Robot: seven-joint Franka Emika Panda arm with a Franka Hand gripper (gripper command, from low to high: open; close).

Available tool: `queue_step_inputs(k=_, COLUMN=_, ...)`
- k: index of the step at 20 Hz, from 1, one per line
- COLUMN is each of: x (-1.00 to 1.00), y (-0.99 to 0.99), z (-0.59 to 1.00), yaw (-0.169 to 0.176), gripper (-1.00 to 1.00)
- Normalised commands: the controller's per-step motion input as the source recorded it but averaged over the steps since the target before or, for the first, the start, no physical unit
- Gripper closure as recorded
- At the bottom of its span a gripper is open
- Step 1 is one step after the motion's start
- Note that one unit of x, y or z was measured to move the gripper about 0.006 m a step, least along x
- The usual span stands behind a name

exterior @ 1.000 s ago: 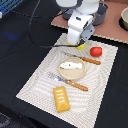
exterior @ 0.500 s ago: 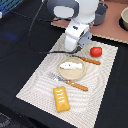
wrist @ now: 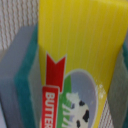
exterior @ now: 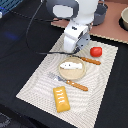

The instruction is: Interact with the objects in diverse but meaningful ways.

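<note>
In the wrist view a yellow packet (wrist: 82,35) with a red "BUTTER" label fills the frame between my gripper's grey fingers (wrist: 15,75) with teal pads. The pads are beside its sides, and my gripper (wrist: 72,70) is closing but not yet shut on it. In the exterior view my gripper (exterior: 75,48) is low over the far edge of the striped placemat (exterior: 35,82) and hides the packet. A red tomato (exterior: 96,51) lies just to its right in the exterior view. A white fish (exterior: 71,65) lies on a tan plate (exterior: 73,74). An orange-brown bread loaf (exterior: 61,98) lies near the front.
A wooden-handled fork (exterior: 68,82) lies in front of the plate and a wooden-handled knife (exterior: 90,60) behind it. A grey pot (exterior: 100,13) and a bowl (exterior: 124,19) stand on a brown board at the back. A black cable (exterior: 35,30) runs across the dark table.
My gripper has come down over the yellow packet, which showed under it a second ago and is now hidden in the exterior view. The other objects have not moved.
</note>
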Motion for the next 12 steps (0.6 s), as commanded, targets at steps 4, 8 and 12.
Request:
queue_step_inputs(k=4, x=-0.35, y=0.19, z=0.9, yaw=0.018, gripper=1.0)
queue_step_inputs(k=8, x=-0.51, y=0.1, z=0.92, yaw=0.018, gripper=1.0)
queue_step_inputs(k=12, x=-0.64, y=-0.05, z=0.56, yaw=0.005, gripper=1.0)
